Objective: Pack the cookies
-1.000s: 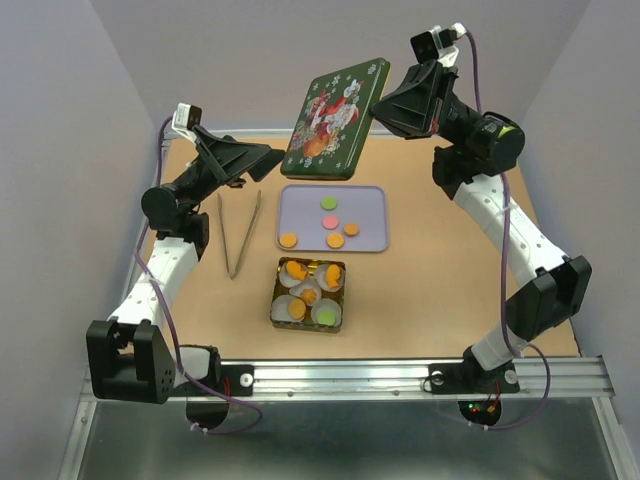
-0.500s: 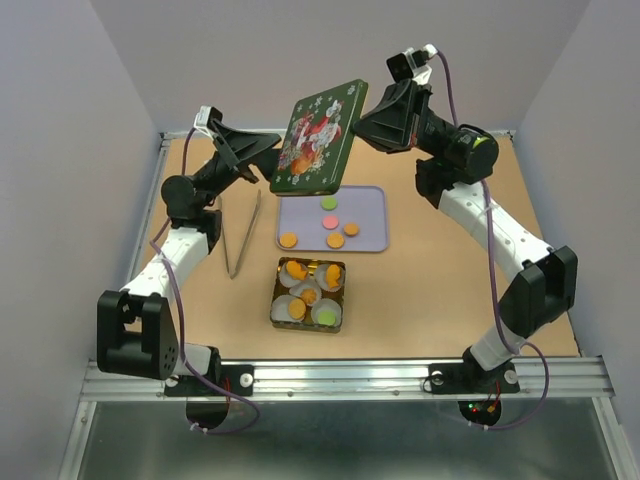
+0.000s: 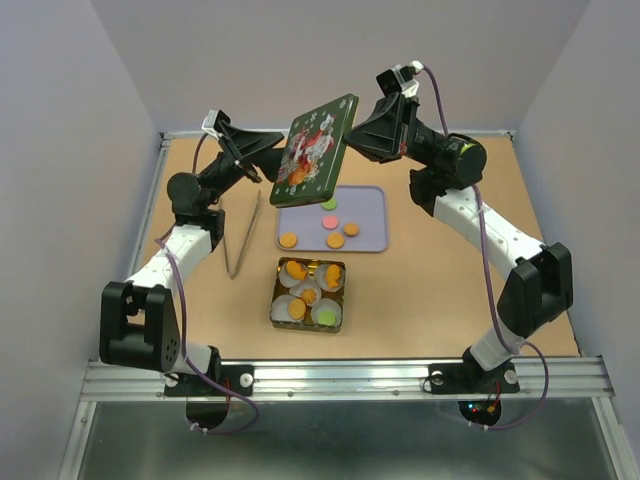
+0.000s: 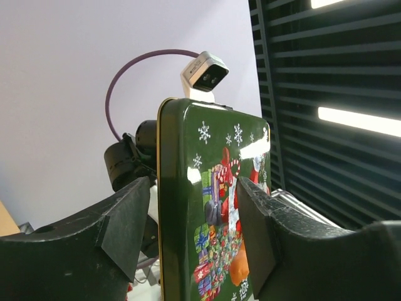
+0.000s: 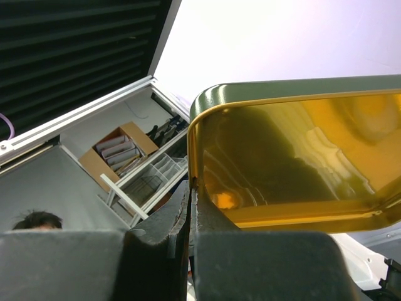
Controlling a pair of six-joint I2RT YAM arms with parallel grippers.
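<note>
above the far side of the bench [image 3: 440, 290], my right gripper [image 5: 191, 188] is clamped tight on one rim of the green christmas lid [image 3: 315, 145], holding it up in the air, tilted with the picture side toward my left arm. my left gripper [image 4: 194, 188] is spread wide with one finger on each side of the lid's opposite edge; whether either finger touches the metal i cannot tell.

below the lid sits a lavender tray [image 3: 372, 200] with five loose cookies [image 3: 335, 240] on it: one green, one pink, three orange. just nearer to me is the open tin [image 3: 272, 310], with white paper cups [image 3: 287, 310] inside and more cookies in them, mostly orange, one green. metal tongs [image 3: 240, 235] lie on the bench left of the tray, under my left arm.

from above, the lid's low corner covers the tray's far left edge. in my left wrist view the lid fills the middle and its lower end is cut off by the frame. my right wrist view shows the lid's shiny gold inside. the cookies show only from above, and their shapes are too small to make out.
</note>
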